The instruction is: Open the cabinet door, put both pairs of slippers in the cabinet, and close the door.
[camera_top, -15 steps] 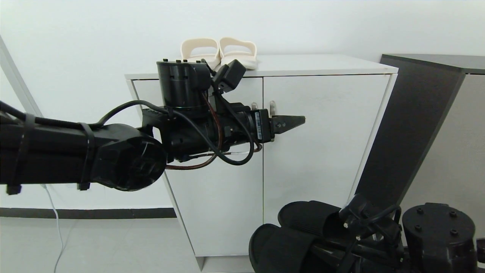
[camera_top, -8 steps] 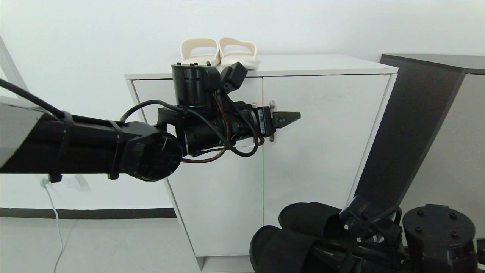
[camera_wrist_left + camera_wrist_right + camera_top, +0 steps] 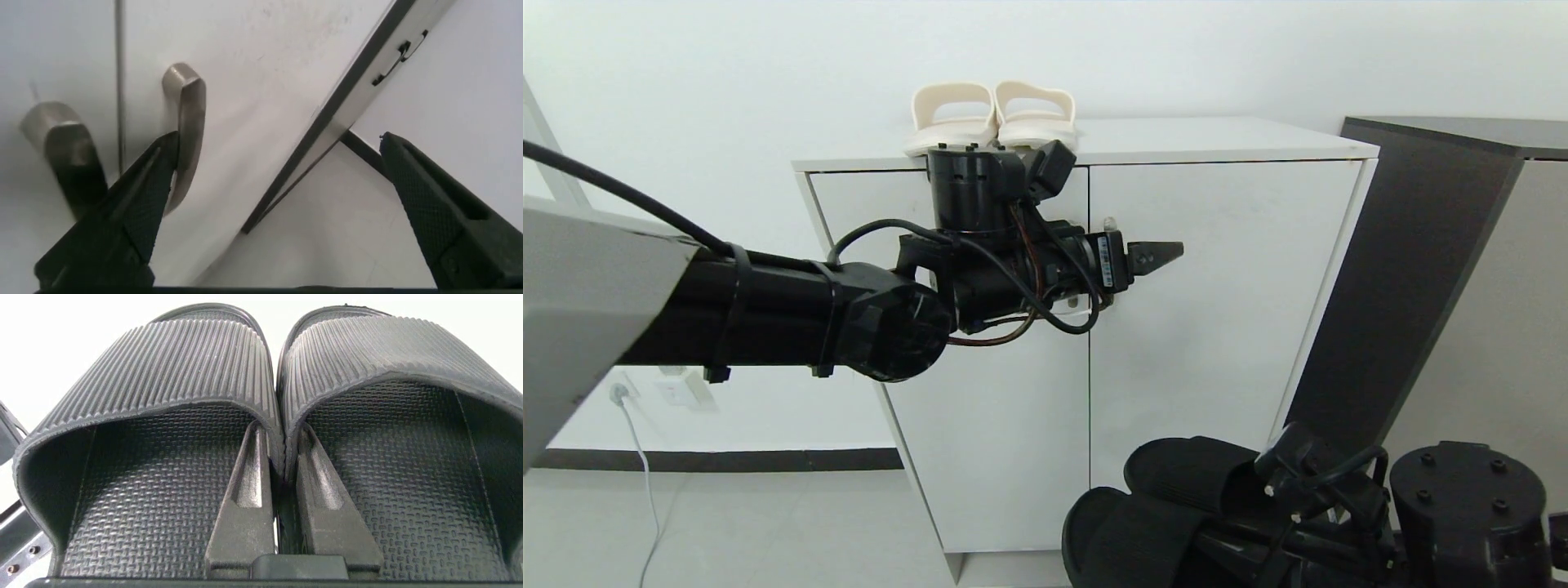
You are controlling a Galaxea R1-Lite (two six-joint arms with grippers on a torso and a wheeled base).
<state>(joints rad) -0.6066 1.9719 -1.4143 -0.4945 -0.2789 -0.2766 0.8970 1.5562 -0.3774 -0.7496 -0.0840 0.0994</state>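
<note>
White cabinet doors (image 3: 1217,310) are shut. Spread wide, the left claw (image 3: 278,147) has one finger just beside the right door's handle (image 3: 189,114); it should centre around the handle, close, then pull outward. Low down, the right claw (image 3: 282,498) pinches the black slippers (image 3: 204,416). The cream slippers (image 3: 992,114) sit on top.

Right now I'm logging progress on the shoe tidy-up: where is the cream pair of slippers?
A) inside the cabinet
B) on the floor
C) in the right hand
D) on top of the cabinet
D: the cream slippers sit side by side on top of the cabinet, above its shut doors; the right hand grips the black slippers.
</note>
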